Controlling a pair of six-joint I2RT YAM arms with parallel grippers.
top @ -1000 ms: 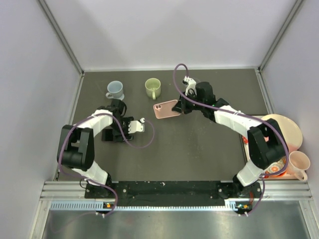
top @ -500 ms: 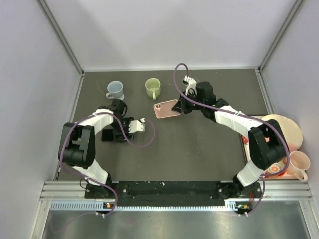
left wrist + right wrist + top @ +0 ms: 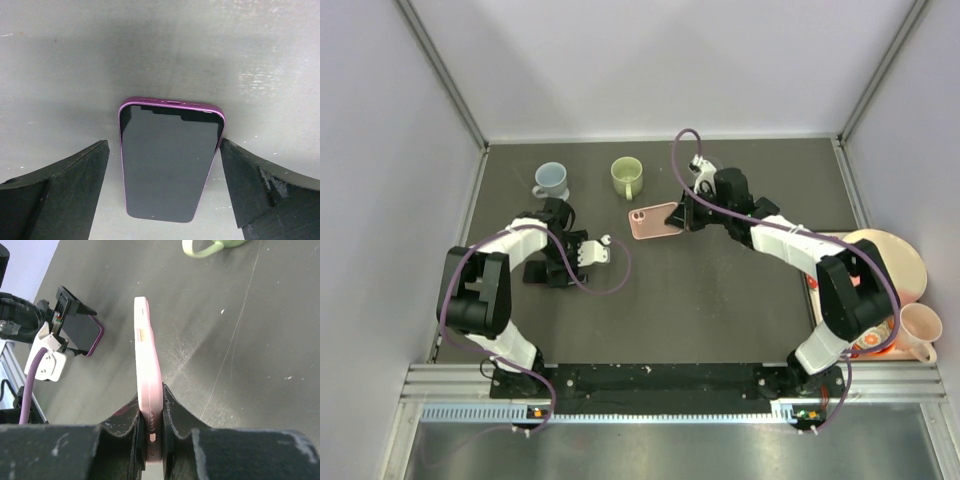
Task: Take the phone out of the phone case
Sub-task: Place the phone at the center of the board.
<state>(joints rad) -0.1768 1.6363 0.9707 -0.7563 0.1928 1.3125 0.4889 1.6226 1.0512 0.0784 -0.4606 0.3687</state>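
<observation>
The phone (image 3: 170,160) lies flat on the table (image 3: 150,50) between the wide-spread jaws of the left gripper (image 3: 164,165), touching neither. The right gripper (image 3: 150,415) pinches the pink phone case (image 3: 147,385) by one end, well apart from the phone. The left arm should rise straight up, nudging nothing.

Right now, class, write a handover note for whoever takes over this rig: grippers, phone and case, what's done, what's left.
Left gripper: open, straddling the phone, not touching it.
Right gripper: shut on the case, held on edge.
Phone: flat on the table, screen up, bare.
Done: phone is out of the case.
Left: likely just set the case down and withdraw.
</observation>
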